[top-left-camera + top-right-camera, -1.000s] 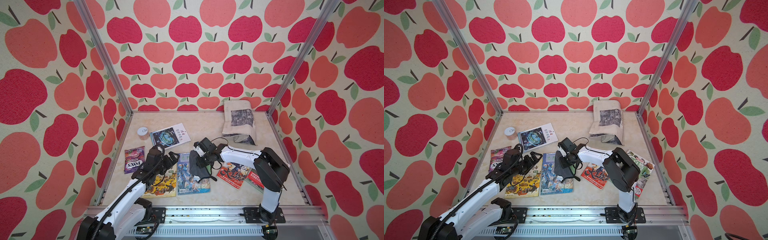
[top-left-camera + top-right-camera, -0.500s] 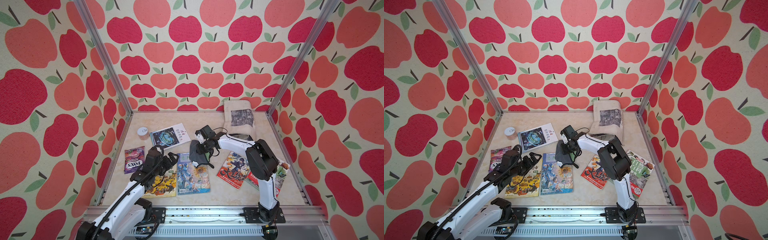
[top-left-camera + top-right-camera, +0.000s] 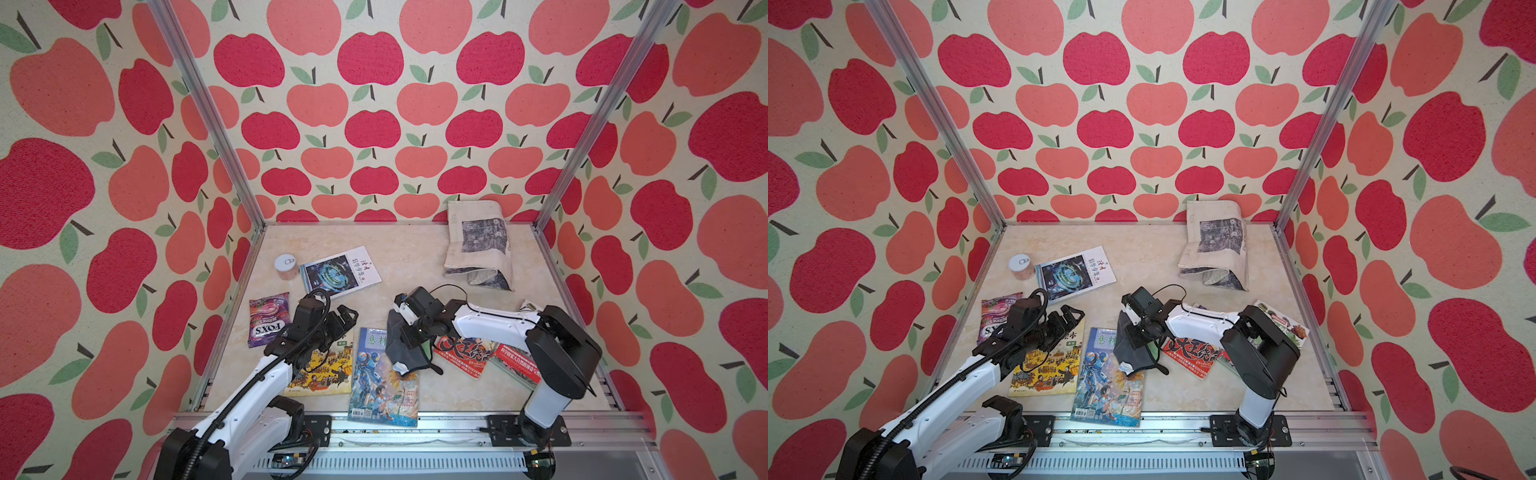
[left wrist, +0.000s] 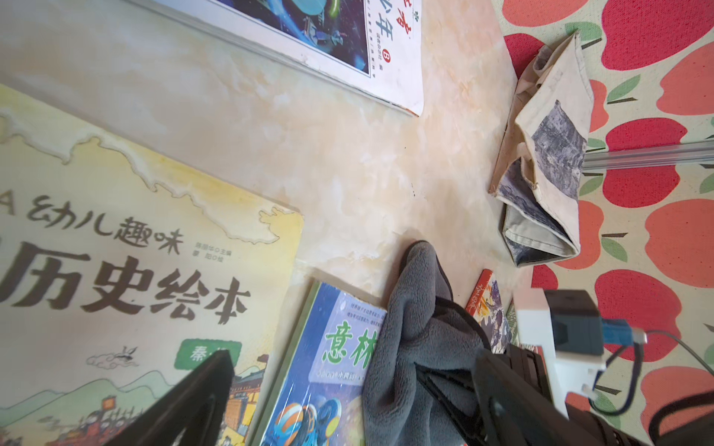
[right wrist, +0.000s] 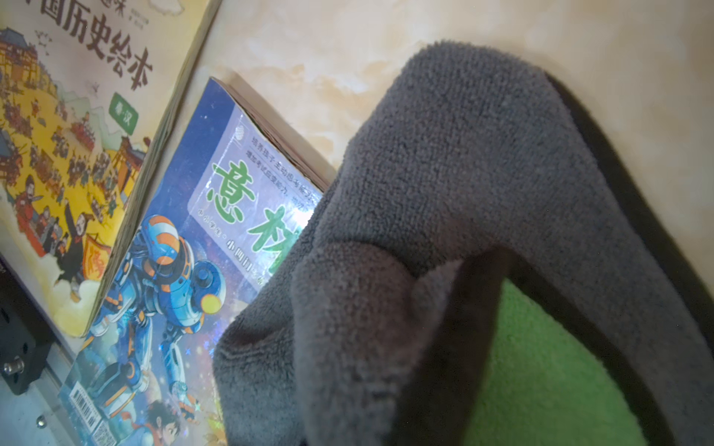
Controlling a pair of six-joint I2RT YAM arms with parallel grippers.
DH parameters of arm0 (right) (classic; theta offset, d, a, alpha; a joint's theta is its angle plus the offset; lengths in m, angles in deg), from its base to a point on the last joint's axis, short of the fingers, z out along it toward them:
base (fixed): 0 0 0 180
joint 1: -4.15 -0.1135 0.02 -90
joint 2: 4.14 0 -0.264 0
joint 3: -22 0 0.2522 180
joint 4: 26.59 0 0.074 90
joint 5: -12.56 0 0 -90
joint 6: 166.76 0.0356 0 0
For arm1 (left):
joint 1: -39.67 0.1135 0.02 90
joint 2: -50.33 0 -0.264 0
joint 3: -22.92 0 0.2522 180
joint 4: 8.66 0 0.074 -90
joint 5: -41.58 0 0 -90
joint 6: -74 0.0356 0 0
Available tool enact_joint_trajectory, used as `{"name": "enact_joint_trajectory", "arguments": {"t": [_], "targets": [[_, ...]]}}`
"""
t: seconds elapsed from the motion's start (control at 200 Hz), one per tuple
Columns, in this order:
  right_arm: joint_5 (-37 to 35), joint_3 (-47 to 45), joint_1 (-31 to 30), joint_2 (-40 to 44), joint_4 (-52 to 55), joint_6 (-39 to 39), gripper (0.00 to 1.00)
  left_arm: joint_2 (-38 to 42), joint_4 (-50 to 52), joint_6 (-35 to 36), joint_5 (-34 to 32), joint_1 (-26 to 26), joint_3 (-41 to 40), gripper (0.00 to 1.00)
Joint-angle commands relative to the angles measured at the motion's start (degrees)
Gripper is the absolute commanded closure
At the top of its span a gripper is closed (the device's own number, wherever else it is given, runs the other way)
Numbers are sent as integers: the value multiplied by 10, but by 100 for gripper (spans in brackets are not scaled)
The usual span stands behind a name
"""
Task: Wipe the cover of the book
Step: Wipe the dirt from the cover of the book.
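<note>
The grey cloth was pinched by the right gripper at the far corner of the blue book, laid lengthwise toward the near rail; the left gripper was spread.

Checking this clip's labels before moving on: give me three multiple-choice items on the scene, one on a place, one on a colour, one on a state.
1. Where does the cloth lie?
A. on the candy bag
B. over a corner of the blue book
C. on the tote bag
2. What colour is the cloth's outer side?
A. grey
B. white
C. red
3. How does the left gripper stand?
A. shut on the cloth
B. shut on a book
C. open, holding nothing
Key: 1 B, it drapes over that book's far corner; 2 A, both wrist views show grey pile; 3 C, it gapes wide with nothing inside.
</note>
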Motion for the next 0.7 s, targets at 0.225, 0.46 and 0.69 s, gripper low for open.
{"name": "enact_joint_trajectory", "arguments": {"t": [0.225, 0.46, 0.69], "targets": [[-41, -51, -25, 70, 26, 35, 100, -10, 74, 21, 4, -66, 56, 1], [-1, -58, 41, 82, 11, 28, 100, 19, 267, -31, -90, -259, 65, 1], [66, -81, 52, 105, -3, 65, 100, 83, 285, -166, -155, -345, 3, 1]]}}
